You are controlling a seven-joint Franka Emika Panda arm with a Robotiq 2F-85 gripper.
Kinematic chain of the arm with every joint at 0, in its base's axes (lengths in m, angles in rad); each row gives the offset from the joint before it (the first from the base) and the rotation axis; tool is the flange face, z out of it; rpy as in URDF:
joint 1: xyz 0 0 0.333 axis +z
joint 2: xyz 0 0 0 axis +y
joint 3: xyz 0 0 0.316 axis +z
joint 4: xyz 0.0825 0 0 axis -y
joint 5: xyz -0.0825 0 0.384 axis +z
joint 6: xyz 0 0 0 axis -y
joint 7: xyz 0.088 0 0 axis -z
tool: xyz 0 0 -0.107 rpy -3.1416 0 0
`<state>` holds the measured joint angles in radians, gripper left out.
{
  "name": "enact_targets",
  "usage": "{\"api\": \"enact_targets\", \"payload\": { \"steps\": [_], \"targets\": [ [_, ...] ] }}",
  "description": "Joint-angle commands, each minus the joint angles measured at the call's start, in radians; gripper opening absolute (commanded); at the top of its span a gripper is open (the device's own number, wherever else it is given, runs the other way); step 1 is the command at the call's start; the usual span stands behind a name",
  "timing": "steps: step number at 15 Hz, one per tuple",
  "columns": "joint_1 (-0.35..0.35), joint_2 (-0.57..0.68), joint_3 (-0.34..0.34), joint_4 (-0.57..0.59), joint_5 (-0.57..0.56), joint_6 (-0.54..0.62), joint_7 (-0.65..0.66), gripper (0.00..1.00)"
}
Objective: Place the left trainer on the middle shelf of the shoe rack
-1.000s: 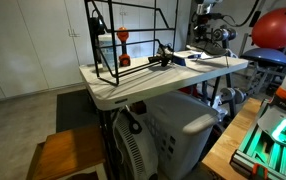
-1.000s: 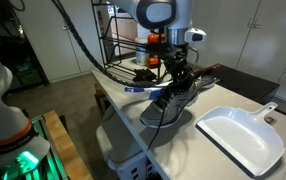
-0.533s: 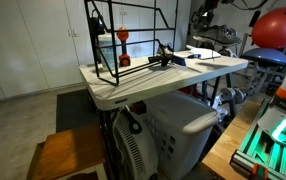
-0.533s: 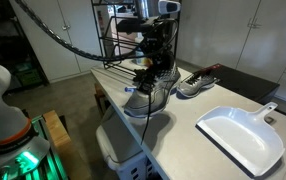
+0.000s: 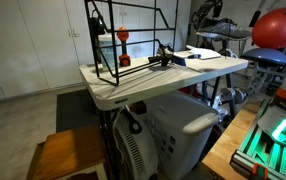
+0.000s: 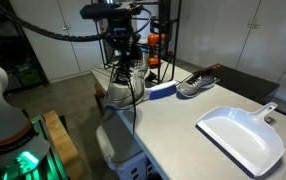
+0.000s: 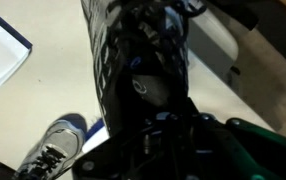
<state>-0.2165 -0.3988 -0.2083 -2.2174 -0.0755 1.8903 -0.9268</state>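
My gripper (image 6: 126, 66) is shut on the left trainer (image 6: 120, 90), a dark grey-black shoe with a paler sole. It hangs above the table's edge, in front of the shoe rack (image 6: 170, 45). In the wrist view the trainer (image 7: 138, 70) fills the middle, with the gripper (image 7: 173, 140) dark beneath it. The rack (image 5: 128, 40) of thin black rods stands at one end of the white table (image 5: 133, 90). Its middle tier is hard to make out. In that exterior view the gripper and shoe are clearly seen.
A second trainer (image 6: 195, 83) lies on the table and also shows in the wrist view (image 7: 53, 145). A white dustpan (image 6: 241, 135) lies at the table's near end. A blue-bristled tool (image 6: 161, 92) lies beside the rack. A red object (image 6: 155, 40) stands inside the rack.
The gripper has carried the trainer up off the table and across toward the rack end, away from the dustpan. The second trainer and dustpan have not moved.
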Motion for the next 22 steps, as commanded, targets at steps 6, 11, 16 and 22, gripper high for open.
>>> {"api": "enact_targets", "payload": {
  "steps": [6, 11, 16, 22],
  "targets": [
    [0.059, -0.038, -0.035, -0.015, -0.008, -0.033, -0.022, 0.09],
    [0.137, -0.063, 0.001, -0.011, 0.045, -0.088, -0.104, 0.03],
    [0.264, -0.094, 0.090, -0.018, 0.073, -0.106, -0.165, 0.02],
    [0.373, -0.090, 0.175, 0.020, 0.034, -0.093, -0.286, 0.02]
  ]
}}
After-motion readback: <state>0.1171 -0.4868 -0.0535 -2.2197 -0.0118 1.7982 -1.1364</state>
